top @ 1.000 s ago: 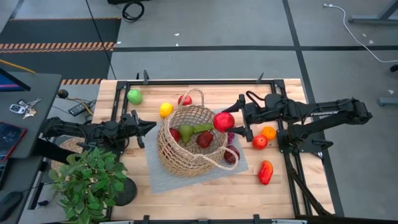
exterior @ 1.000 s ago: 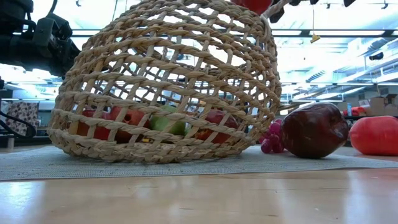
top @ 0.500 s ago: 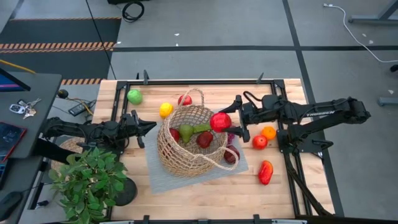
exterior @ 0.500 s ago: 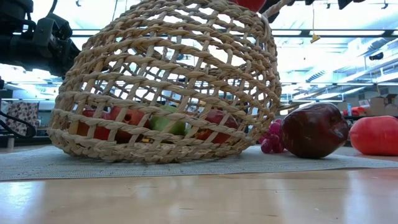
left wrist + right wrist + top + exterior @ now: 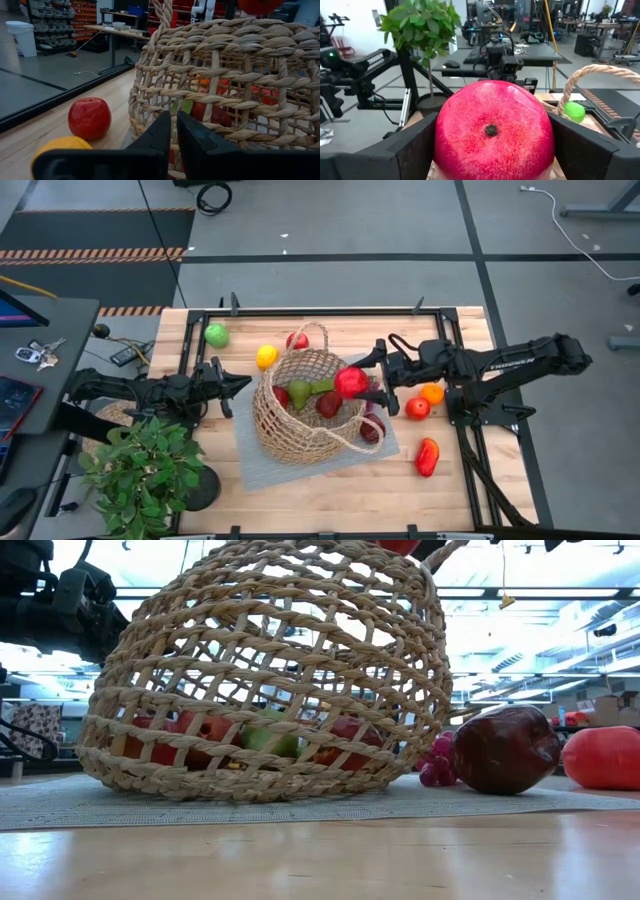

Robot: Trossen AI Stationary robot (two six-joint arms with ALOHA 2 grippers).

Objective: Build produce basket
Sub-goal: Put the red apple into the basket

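The woven basket [image 5: 305,415] stands on a grey mat [image 5: 262,468] at mid-table, with a green pear [image 5: 303,389] and red fruits [image 5: 329,404] inside. My right gripper [image 5: 358,380] holds a round red fruit [image 5: 492,132] over the basket's right rim. Its jaws stand wide around the fruit. My left gripper [image 5: 172,134] is shut and level, close beside the basket's left wall [image 5: 225,75]. Loose produce on the table: a green apple [image 5: 216,334], a lemon [image 5: 266,356], a red apple [image 5: 297,340], an orange [image 5: 431,392] and a red pepper [image 5: 427,457]. My right gripper pinches the red fruit between its two fingers [image 5: 415,147], one on each of the fruit's opposite sides [image 5: 445,140]. The fingers come level from the table's right. The fruit is lifted clear, above the basket's right rim. My left gripper: I cannot tell whether its shut tips touch the basket wall.
A dark red fruit [image 5: 505,748] and purple grapes [image 5: 435,768] lie on the mat right of the basket. A small red fruit [image 5: 417,408] sits by the orange. A potted plant [image 5: 140,465] stands at the near left corner. Black rails [image 5: 320,310] frame the table.
My right gripper has carried the red fruit a little toward the table's left, from beside the basket's right rim to above it. The fruit has stayed level in the hold.
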